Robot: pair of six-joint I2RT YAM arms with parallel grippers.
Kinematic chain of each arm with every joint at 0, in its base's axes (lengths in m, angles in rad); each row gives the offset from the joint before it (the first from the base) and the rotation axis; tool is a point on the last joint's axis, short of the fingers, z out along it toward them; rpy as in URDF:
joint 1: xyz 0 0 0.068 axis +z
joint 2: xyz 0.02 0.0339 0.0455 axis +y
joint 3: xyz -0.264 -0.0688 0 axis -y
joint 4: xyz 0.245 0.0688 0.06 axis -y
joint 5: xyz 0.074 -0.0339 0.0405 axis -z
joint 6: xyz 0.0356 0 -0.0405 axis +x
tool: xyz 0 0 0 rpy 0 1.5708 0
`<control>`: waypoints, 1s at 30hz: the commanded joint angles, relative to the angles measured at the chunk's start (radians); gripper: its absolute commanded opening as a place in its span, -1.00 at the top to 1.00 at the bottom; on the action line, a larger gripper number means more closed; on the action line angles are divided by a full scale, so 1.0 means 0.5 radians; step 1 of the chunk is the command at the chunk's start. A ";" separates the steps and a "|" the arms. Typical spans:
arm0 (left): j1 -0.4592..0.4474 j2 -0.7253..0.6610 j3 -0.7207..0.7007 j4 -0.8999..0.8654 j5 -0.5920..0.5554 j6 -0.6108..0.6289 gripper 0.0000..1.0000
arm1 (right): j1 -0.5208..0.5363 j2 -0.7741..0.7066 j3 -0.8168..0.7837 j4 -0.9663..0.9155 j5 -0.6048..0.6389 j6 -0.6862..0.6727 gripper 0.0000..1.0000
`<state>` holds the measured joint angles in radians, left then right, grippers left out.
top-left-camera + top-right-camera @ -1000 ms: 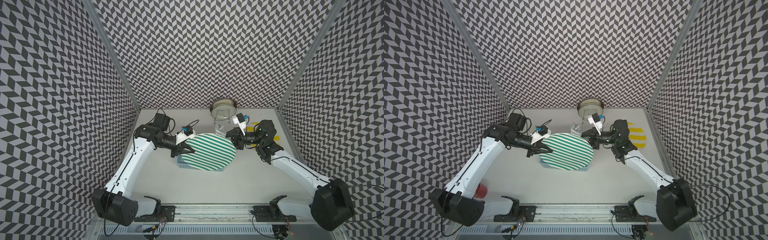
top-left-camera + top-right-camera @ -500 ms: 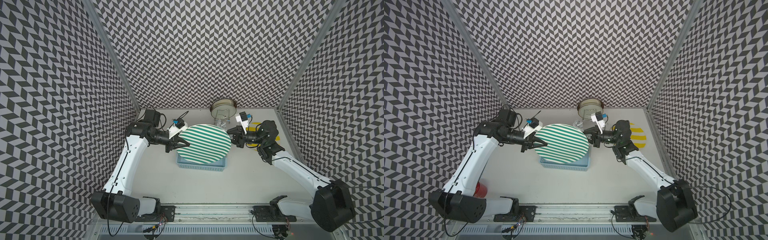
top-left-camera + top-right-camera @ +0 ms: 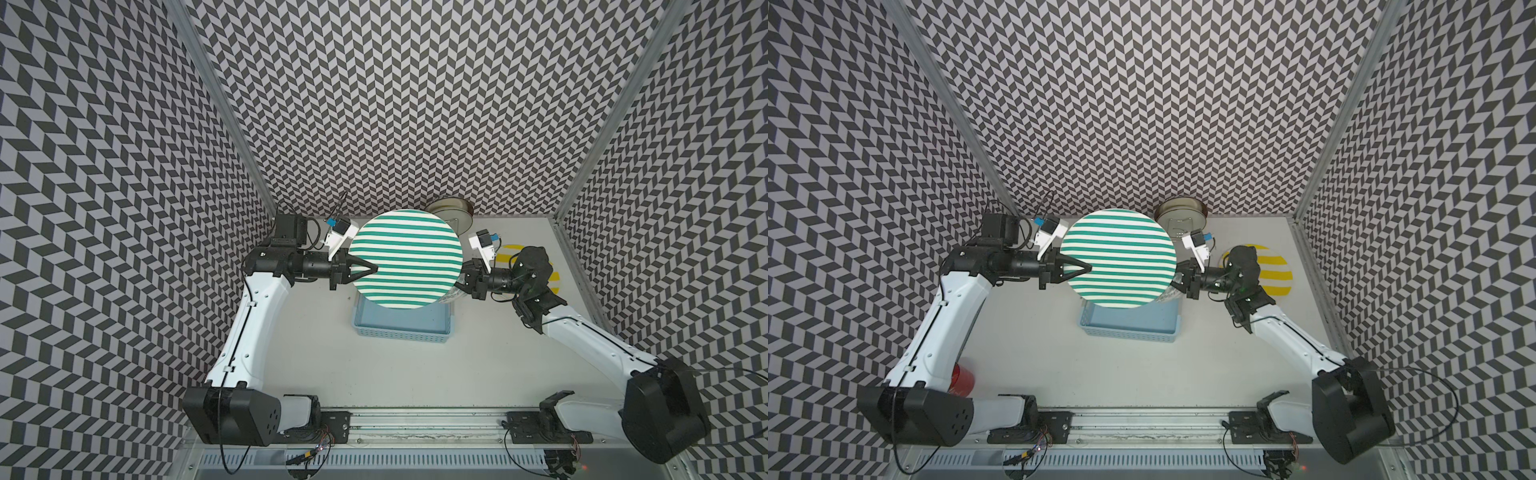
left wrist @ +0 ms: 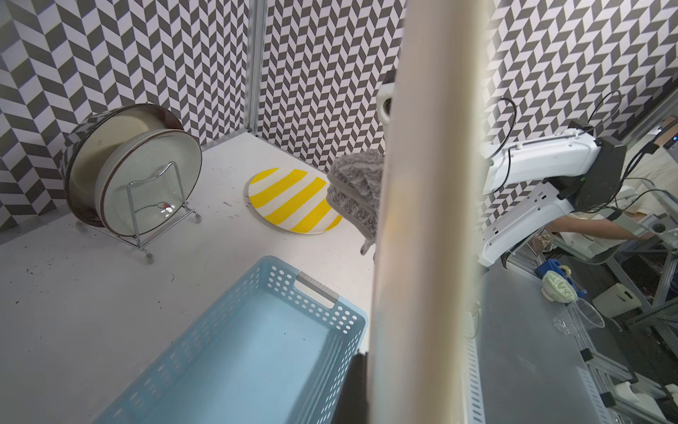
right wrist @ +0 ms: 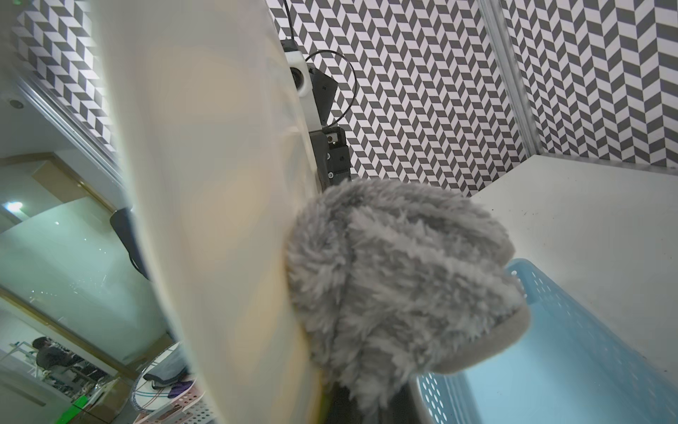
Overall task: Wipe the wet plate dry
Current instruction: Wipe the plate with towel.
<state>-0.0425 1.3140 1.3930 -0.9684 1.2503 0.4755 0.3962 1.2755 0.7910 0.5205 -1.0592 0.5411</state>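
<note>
The wet plate point(image 3: 405, 259) point(image 3: 1118, 258), round with green and white stripes, is held up in the air over a blue basket, striped face to the top views. My left gripper point(image 3: 371, 268) point(image 3: 1086, 268) is shut on its left rim; in the left wrist view the plate's cream edge point(image 4: 422, 220) fills the middle. My right gripper point(image 3: 462, 284) point(image 5: 367, 403) is shut on a grey fluffy cloth point(image 5: 396, 286) point(image 4: 357, 191), which presses against the plate's cream back point(image 5: 212, 220) near its right rim. Most of the cloth is hidden behind the plate in both top views.
The blue perforated basket point(image 3: 401, 328) point(image 4: 257, 348) stands on the table below the plate. A wire rack with upright plates point(image 3: 1179, 216) point(image 4: 135, 172) stands at the back wall. A yellow striped plate point(image 3: 1277, 270) point(image 4: 293, 200) lies at the right. A red cup point(image 3: 962, 380) stands front left.
The left arm has lifted the plate higher above the basket and toward the back. The right gripper with the cloth has hardly moved and stays at the plate's right rim.
</note>
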 commanded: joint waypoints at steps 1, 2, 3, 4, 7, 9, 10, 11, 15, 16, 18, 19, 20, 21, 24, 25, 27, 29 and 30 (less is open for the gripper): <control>0.085 -0.024 -0.128 0.705 -0.276 -0.468 1.00 | 0.069 -0.087 -0.016 0.239 -0.201 0.056 1.00; 0.085 -0.038 -0.177 0.816 -0.265 -0.568 1.00 | 0.071 -0.082 -0.022 0.265 -0.178 0.076 1.00; 0.085 -0.054 -0.227 0.920 -0.256 -0.667 1.00 | 0.074 -0.082 -0.032 0.297 -0.150 0.102 1.00; 0.085 -0.071 -0.275 1.022 -0.251 -0.766 1.00 | 0.082 -0.081 -0.040 0.316 -0.116 0.120 1.00; 0.085 -0.081 -0.377 1.254 -0.209 -1.058 1.00 | 0.115 -0.084 -0.059 0.308 0.066 0.120 1.00; 0.083 -0.068 -0.425 1.376 -0.166 -1.242 1.00 | 0.159 -0.085 -0.069 0.306 0.182 0.099 1.00; 0.082 -0.058 -0.444 1.434 -0.146 -1.333 1.00 | 0.192 -0.085 -0.068 0.292 0.246 0.073 1.00; 0.079 -0.051 -0.461 1.484 -0.120 -1.414 1.00 | 0.228 -0.085 -0.057 0.259 0.318 0.035 1.00; 0.071 0.012 -0.493 1.573 -0.010 -1.632 1.00 | 0.401 -0.123 -0.023 0.080 0.695 -0.177 1.00; 0.070 0.021 -0.493 1.574 -0.005 -1.662 1.00 | 0.430 -0.146 -0.034 0.087 0.799 -0.209 1.00; 0.070 0.028 -0.495 1.575 -0.032 -1.735 1.00 | 0.484 -0.188 -0.075 0.128 0.962 -0.238 1.00; 0.067 0.026 -0.501 1.576 -0.059 -1.789 1.00 | 0.504 -0.210 -0.092 0.164 1.023 -0.243 1.00; 0.064 0.026 -0.505 1.581 -0.081 -1.852 1.00 | 0.524 -0.227 -0.107 0.188 1.100 -0.252 1.00; 0.059 0.028 -0.510 1.586 -0.101 -1.925 1.00 | 0.547 -0.243 -0.121 0.201 1.187 -0.277 1.00; 0.030 0.023 -0.513 1.576 -0.171 -2.075 1.00 | 0.621 -0.249 -0.122 0.215 1.382 -0.356 1.00; 0.018 0.020 -0.519 1.574 -0.189 -2.119 1.00 | 0.652 -0.246 -0.119 0.219 1.466 -0.385 1.00; -0.003 0.021 -0.526 1.571 -0.214 -2.200 1.00 | 0.718 -0.232 -0.113 0.235 1.610 -0.451 1.00; -0.017 0.030 -0.532 1.571 -0.211 -2.263 1.00 | 0.791 -0.211 -0.101 0.255 1.746 -0.526 1.00; -0.021 0.036 -0.531 1.570 -0.203 -2.289 1.00 | 0.824 -0.196 -0.090 0.266 1.815 -0.558 1.00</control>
<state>-0.0380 1.3151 1.1439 -0.2142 1.2549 -0.6327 0.7528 1.2015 0.7113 0.4465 -0.2714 0.3462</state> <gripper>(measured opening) 0.068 0.087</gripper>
